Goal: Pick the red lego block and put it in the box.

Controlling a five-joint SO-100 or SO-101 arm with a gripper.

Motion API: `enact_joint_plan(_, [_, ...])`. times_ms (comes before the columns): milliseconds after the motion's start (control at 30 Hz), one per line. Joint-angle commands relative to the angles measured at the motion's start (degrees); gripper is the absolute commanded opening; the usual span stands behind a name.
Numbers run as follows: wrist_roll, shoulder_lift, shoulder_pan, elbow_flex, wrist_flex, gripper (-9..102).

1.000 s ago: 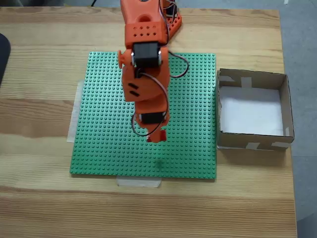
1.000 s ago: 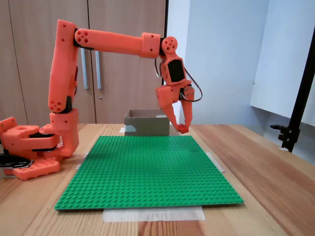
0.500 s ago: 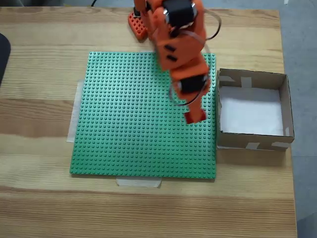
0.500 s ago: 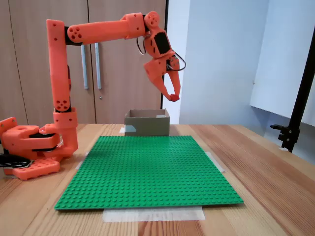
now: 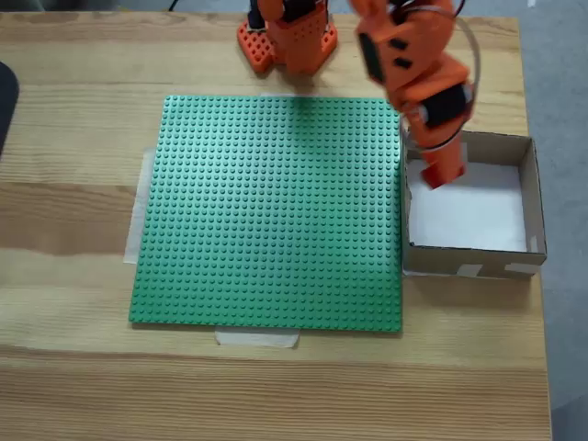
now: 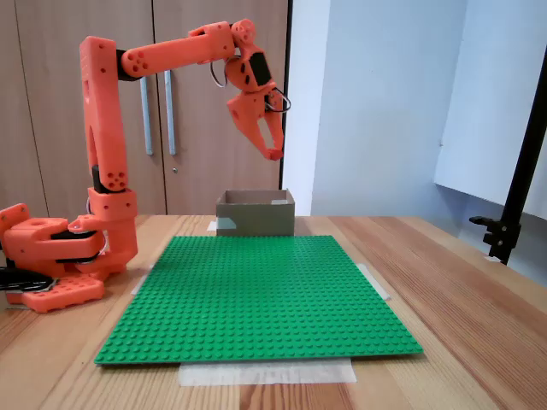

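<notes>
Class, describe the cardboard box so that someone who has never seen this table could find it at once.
Start at the big green baseplate on the wooden table. In a fixed view from above, the box sits right against its right edge, below the orange pincer. It is the one brown, open-topped thing, with a white floor and pale tape patches.

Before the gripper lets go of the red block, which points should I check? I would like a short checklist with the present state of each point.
1. The gripper is above the box opening: ok in the top-down fixed view, near the left wall.
2. The red lego block is held at the fingertips: ok, a small red piece shows there in the side fixed view.
3. The gripper is high above the box rim: ok in the side fixed view, so the drop is long and the block may bounce.
4. The box floor is free: ok, white bottom visible.
5. The block is centred over the box: not ok, it sits close to the left wall.
</notes>
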State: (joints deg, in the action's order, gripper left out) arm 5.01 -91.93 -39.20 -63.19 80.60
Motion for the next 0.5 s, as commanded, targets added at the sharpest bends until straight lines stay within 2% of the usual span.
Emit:
enact_joint_plan(0, [0.62, -2.72, -2.2, 1.32, -0.7, -1])
enact_joint_plan(467, [0.79, -2.11, -6.33, -7.65, -7.73, 1])
